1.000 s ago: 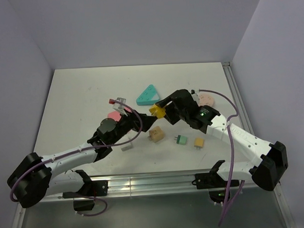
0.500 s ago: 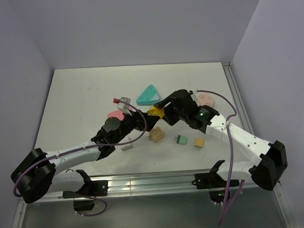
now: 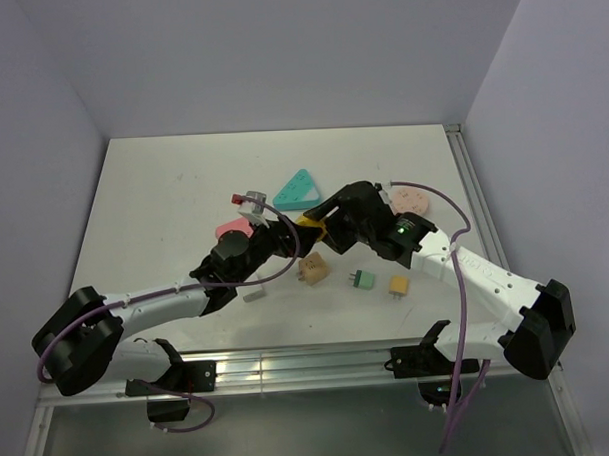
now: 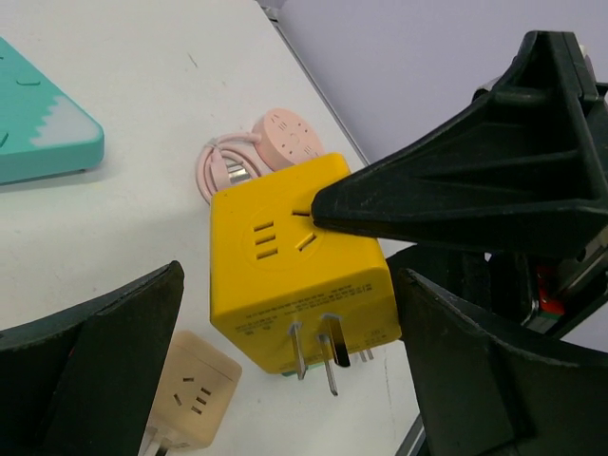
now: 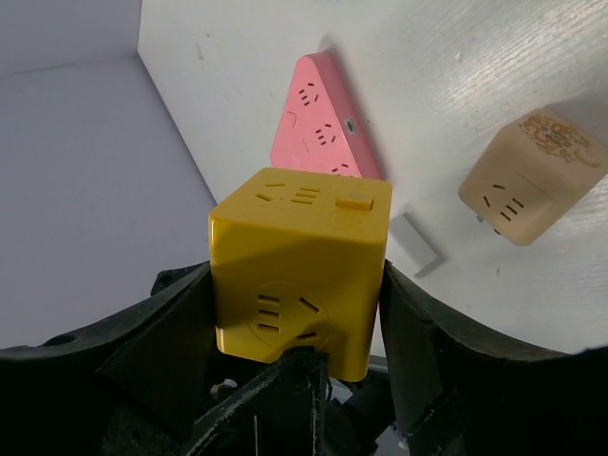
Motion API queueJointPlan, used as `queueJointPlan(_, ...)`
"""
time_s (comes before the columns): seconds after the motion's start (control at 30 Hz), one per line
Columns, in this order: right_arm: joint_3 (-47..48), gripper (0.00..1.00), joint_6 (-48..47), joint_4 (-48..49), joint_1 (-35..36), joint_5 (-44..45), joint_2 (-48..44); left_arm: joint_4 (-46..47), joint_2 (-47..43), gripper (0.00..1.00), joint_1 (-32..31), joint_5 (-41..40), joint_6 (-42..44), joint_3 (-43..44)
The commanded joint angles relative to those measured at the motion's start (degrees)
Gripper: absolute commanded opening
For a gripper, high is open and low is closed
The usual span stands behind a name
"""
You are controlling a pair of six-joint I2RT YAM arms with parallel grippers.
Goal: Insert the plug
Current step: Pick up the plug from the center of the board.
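Observation:
The plug (image 3: 308, 226) is a yellow cube with sockets on its faces and metal prongs underneath, held off the table. My right gripper (image 5: 296, 275) is shut on it, one finger (image 5: 161, 347) on each side of the plug (image 5: 299, 261). My left gripper (image 4: 288, 285) stands open around the same plug (image 4: 294, 266) from the opposite side. Its fingers (image 4: 85, 366) flank the plug with small gaps, and the prongs point down between them. In the top view both grippers meet at mid table, left gripper (image 3: 283, 236) and right gripper (image 3: 326, 223), mostly hiding the plug.
On the table lie a teal triangular power strip (image 3: 296, 190), a pink triangular strip (image 3: 231, 231), a pink round socket with its cord (image 3: 415, 197), a beige cube adapter (image 3: 312, 271), a small green plug (image 3: 362, 279), a small orange plug (image 3: 398, 284) and a small grey-white block (image 3: 248, 200).
My left arm has reached right and forward, bringing its open fingers around the yellow plug. The right gripper and plug have shifted slightly left.

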Motion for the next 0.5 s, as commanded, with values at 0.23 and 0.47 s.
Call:
queueJointPlan(0.23,-0.91,0.0,0.89,4.3,1.11,0.25,-0.92,2.84,2.05,0.87,-0.25,-1.25,0.44,3.59)
queueJointPlan(0.47,-0.73,0.23,-3.14,4.74,1.11,0.77,-2.58,0.3,1.71,0.37,-0.25,-0.63,1.84,5.26)
